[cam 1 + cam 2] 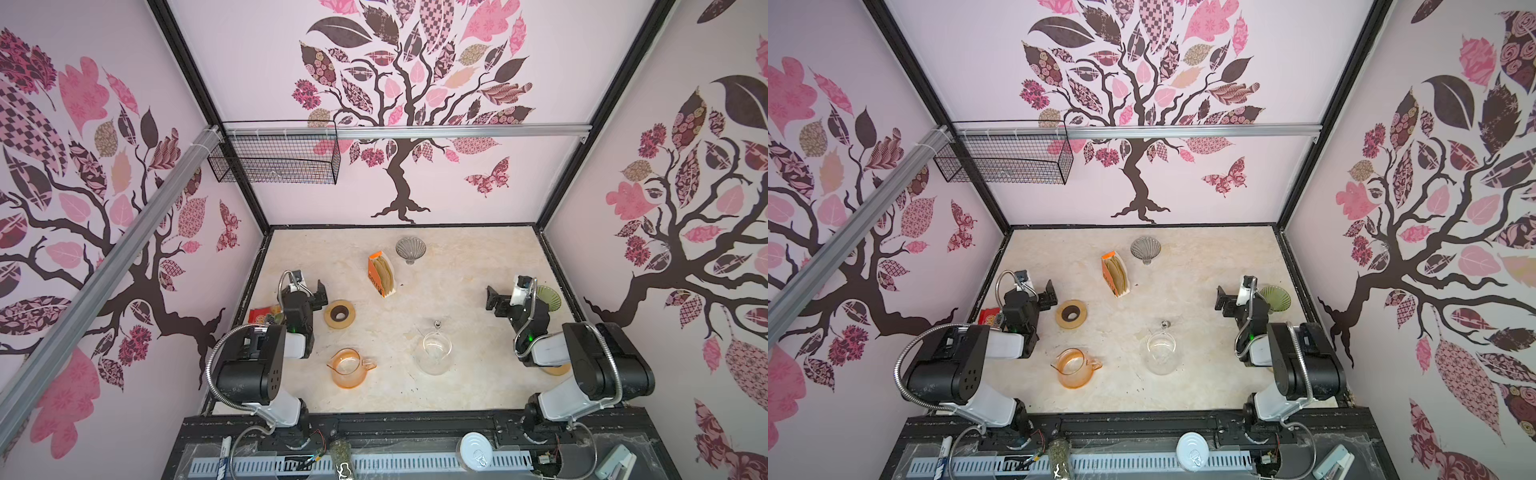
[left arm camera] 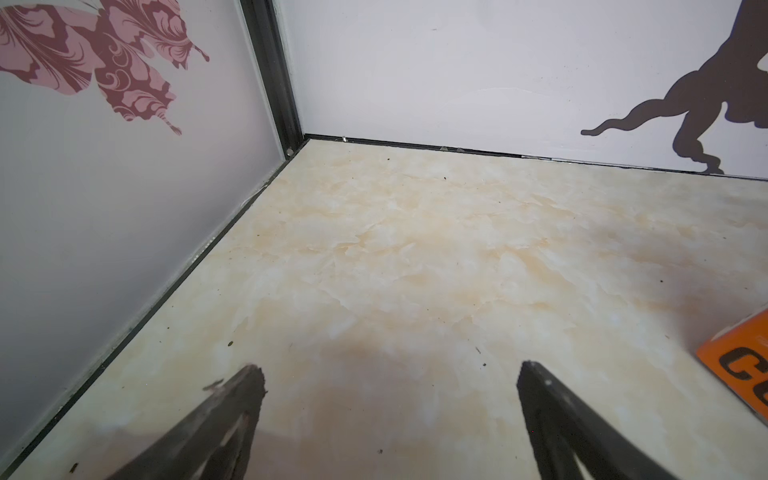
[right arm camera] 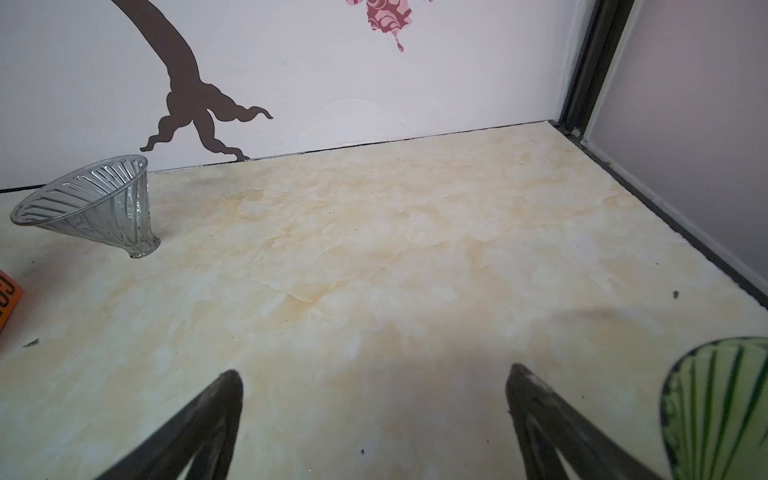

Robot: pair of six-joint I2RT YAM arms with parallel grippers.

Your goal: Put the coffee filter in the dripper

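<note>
In a top view: paper filters [image 1: 384, 274] stand boxed, ahead between left claw [image 1: 309, 291] and right claw [image 1: 505, 297], both wide, empty. Left wrist: orange box [image 2: 739, 365] beside claw. Right wrist: glass dripper [image 3: 95, 203] upright, ahead. Filters likely light, floppy (pinch one exposed edge).

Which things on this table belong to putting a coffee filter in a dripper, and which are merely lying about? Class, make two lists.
Belongs to the job:
- box of coffee filters
- clear glass dripper
- green dripper, a second candidate

Just lying about:
- wooden ring
- orange jug
- clear carafe
- red packet
</note>
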